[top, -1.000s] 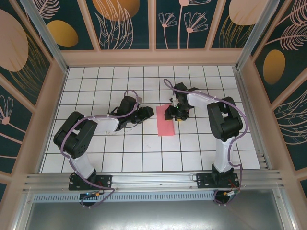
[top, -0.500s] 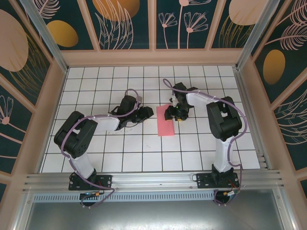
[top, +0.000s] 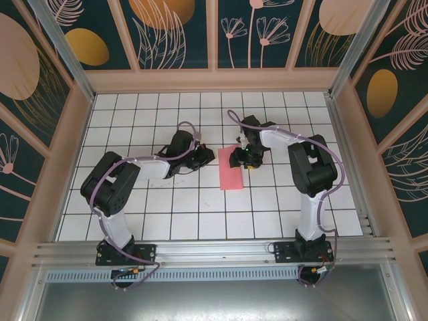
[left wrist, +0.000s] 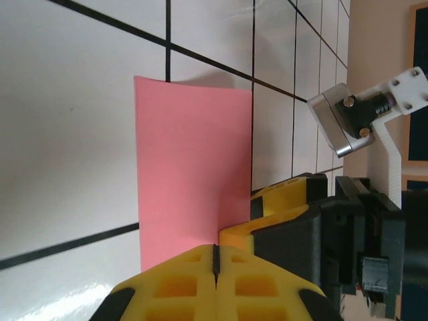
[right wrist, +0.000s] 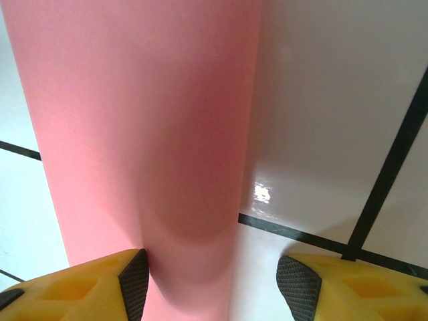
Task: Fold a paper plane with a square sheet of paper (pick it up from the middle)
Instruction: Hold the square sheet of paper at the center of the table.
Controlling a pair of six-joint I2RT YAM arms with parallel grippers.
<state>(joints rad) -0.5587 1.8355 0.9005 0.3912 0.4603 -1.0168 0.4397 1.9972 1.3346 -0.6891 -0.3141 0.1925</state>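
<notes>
The square sheet of paper [top: 232,174] lies on the tiles as a pink-red folded rectangle, also seen in the left wrist view [left wrist: 190,167] and the right wrist view [right wrist: 140,134]. My left gripper [top: 208,156] sits just left of the sheet's far corner. Its yellow fingers [left wrist: 167,287] are pressed together and no paper shows in the seam. My right gripper [top: 242,158] is low over the sheet's far end and stands open. One of its pads [right wrist: 132,277] rests on the paper, the other pad [right wrist: 299,281] over bare tile. The sheet's long edge runs between them.
The white grid table [top: 167,214] is walled by beige frames and patterned panels. My right gripper's yellow and black fingers [left wrist: 294,221] and its wrist camera bracket [left wrist: 344,117] crowd the right side of the left wrist view.
My left gripper's jaws have closed and the left arm has shifted slightly up and right toward the sheet. The right arm and the paper have stayed still.
</notes>
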